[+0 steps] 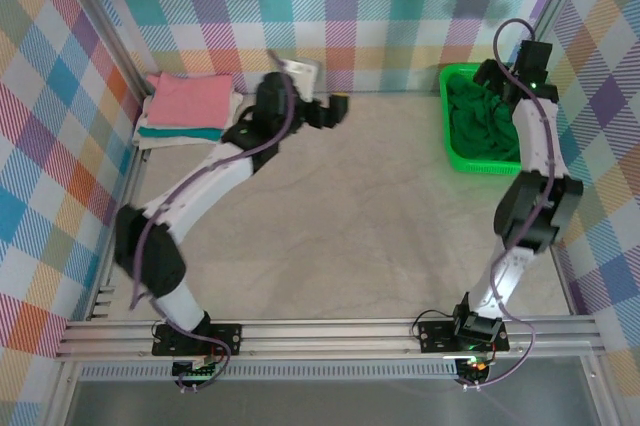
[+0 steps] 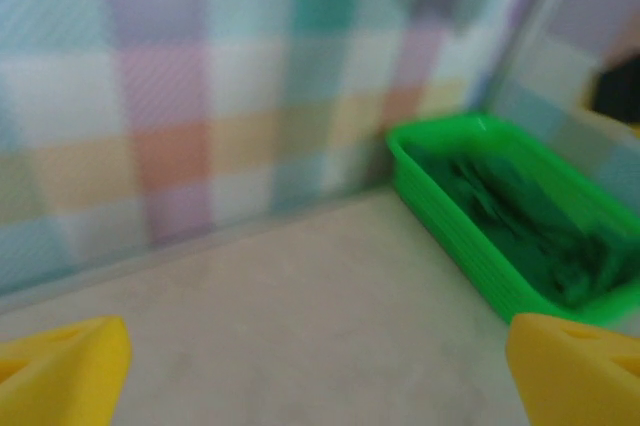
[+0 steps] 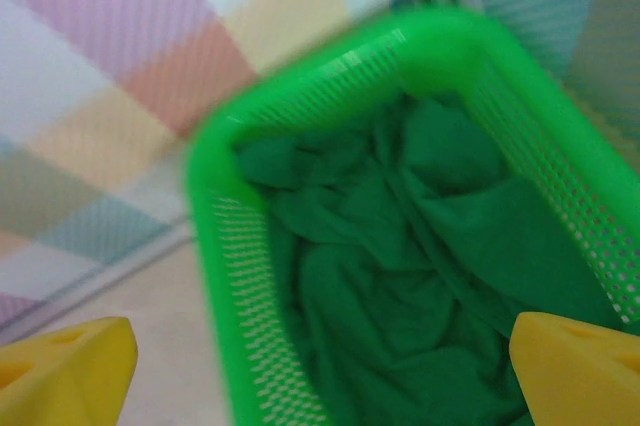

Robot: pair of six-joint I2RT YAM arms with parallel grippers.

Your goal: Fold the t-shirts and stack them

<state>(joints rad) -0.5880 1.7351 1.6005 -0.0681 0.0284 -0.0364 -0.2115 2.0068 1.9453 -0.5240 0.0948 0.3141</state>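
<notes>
A crumpled dark green t-shirt (image 3: pixel 400 276) lies inside the bright green basket (image 3: pixel 215 276) at the back right of the table. My right gripper (image 3: pixel 320 371) hovers over it, open, its yellow fingertips (image 3: pixel 65 361) wide apart and holding nothing. From above, the right gripper (image 1: pixel 488 74) hangs over the basket's far end, above the dark green t-shirt (image 1: pixel 480 121). A folded stack sits at the back left: pink shirt (image 1: pixel 190 96) on top, white and teal (image 1: pixel 180 133) under it. My left gripper (image 1: pixel 330 111) is open near the back wall, right of the stack, and empty (image 2: pixel 320 376).
The plaid back wall (image 1: pixel 330 6) and side walls close in the table. The basket (image 2: pixel 470 256) stands against the back right corner. Bare beige tabletop (image 1: pixel 340 236) spreads between the two arms. An aluminium rail (image 1: pixel 330 331) runs along the near edge.
</notes>
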